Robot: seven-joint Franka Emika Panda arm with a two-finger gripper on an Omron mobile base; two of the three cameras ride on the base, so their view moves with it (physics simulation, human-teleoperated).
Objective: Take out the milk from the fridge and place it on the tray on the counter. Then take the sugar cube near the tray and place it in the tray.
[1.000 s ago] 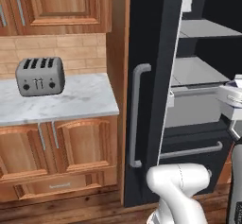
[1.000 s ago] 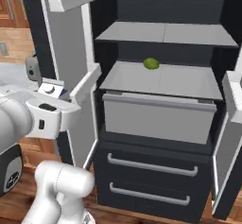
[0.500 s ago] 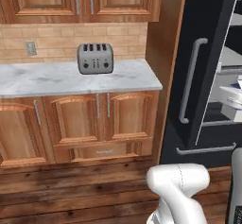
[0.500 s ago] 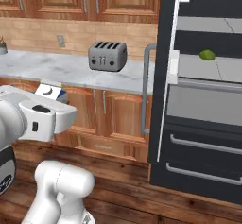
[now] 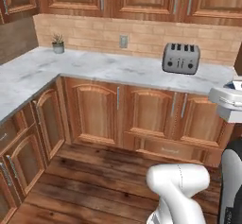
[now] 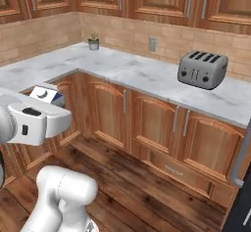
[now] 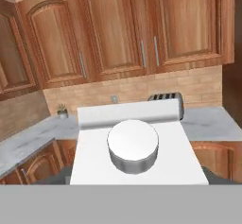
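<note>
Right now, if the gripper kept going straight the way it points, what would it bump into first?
The gripper already has the milk right in front of it. Past the carton, it would probably meet the brick wall above the counter, just beside the toaster. Depth is hard to judge.

Soft, even light is filling all three views, bright and without glare. The tabletop point(image 5: 94, 69) is showing only a faint shade under the toaster point(image 6: 202, 69). Rendered edges are looking slightly soft and pixelated; nothing is blurring from motion.
</note>
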